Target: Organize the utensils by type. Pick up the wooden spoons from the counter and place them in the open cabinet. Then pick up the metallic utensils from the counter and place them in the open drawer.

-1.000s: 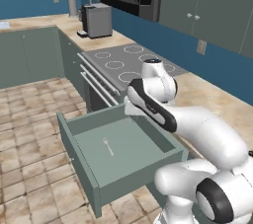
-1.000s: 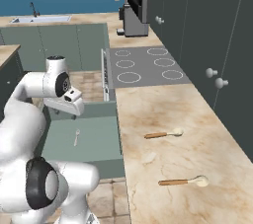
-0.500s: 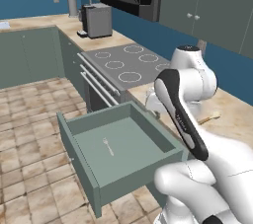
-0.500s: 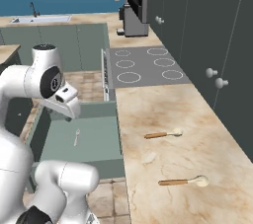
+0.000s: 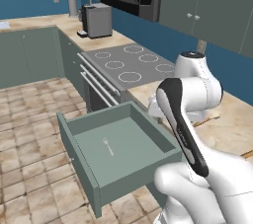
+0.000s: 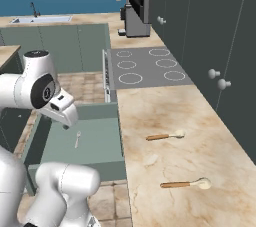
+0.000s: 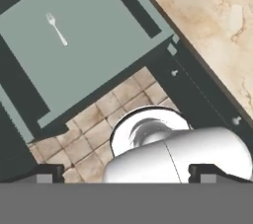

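The drawer (image 6: 80,143) stands pulled out below the counter (image 6: 165,161), and a thin metal fork (image 6: 77,139) lies flat on its floor, also seen as a fork (image 5: 107,146) (image 7: 57,29). My gripper (image 6: 65,121) hangs above the drawer's left part, open and empty; in the hand view the gripper (image 7: 128,171) has its fingertips (image 7: 49,171) far apart. Two wooden spoons (image 6: 167,135) (image 6: 187,184) lie on the counter, well right of the gripper. The open cabinet is out of view.
A stovetop (image 6: 147,66) lies past the spoons, with a dark appliance (image 6: 136,21) behind it and closed upper doors (image 6: 215,46) along the wall. The drawer (image 5: 123,154) juts over the tiled floor (image 5: 34,134). My arm's elbow (image 5: 197,85) is out to the left, away from the counter.
The arm has drawn back and to the left, away from the counter, while the hand stays over the drawer. The jaws remain open. The fork and both spoons have not moved.
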Motion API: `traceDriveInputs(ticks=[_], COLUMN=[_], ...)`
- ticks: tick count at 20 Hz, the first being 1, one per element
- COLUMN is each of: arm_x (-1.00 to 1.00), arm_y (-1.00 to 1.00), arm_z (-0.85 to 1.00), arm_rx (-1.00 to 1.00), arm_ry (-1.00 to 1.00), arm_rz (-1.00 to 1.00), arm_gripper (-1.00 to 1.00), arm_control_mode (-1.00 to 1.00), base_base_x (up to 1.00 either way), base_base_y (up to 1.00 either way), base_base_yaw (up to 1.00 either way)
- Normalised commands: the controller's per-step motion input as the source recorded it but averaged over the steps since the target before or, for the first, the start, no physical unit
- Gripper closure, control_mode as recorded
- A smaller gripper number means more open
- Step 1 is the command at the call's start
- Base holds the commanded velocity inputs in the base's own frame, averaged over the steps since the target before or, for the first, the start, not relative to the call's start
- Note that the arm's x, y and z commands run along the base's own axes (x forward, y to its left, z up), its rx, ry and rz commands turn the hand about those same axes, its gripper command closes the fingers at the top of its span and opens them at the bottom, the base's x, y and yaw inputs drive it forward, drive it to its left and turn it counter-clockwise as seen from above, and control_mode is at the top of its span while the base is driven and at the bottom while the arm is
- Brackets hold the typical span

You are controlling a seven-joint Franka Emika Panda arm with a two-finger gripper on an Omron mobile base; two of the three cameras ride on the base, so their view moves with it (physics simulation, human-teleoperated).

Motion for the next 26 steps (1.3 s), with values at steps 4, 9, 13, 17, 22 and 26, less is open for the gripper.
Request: traceDriveInputs(ticks=[4,9,13,17,22,26], arm_x=[-0.39,-0.20,-0.03,0.00,-0.03,-0.14], arm_y=[-0.21,-0.40,-0.39,-0.08,0.00,0.00], arm_z=[0.00,0.00,0.00,-0.04,0.07,0.07], arm_rx=[0.00,0.00,0.00,-0.03,-0.01,0.00], arm_ry=[0.00,0.00,0.00,-0.02,0.00,0.00], arm_rz=[-0.14,-0.32,-0.25,-0.08,-0.02,0.00], arm_gripper=[-1.00,-1.00,-1.00,-1.00,-1.00,-1.00], arm_control_mode=[-1.00,-1.00,-1.00,-1.00,-1.00,-1.00], base_base_x=[0.00,0.00,0.00,0.00,0.00,0.00], base_base_y=[0.00,0.00,0.00,0.00,0.00,0.00], base_base_yaw=[0.00,0.00,0.00,0.00,0.00,0.00])
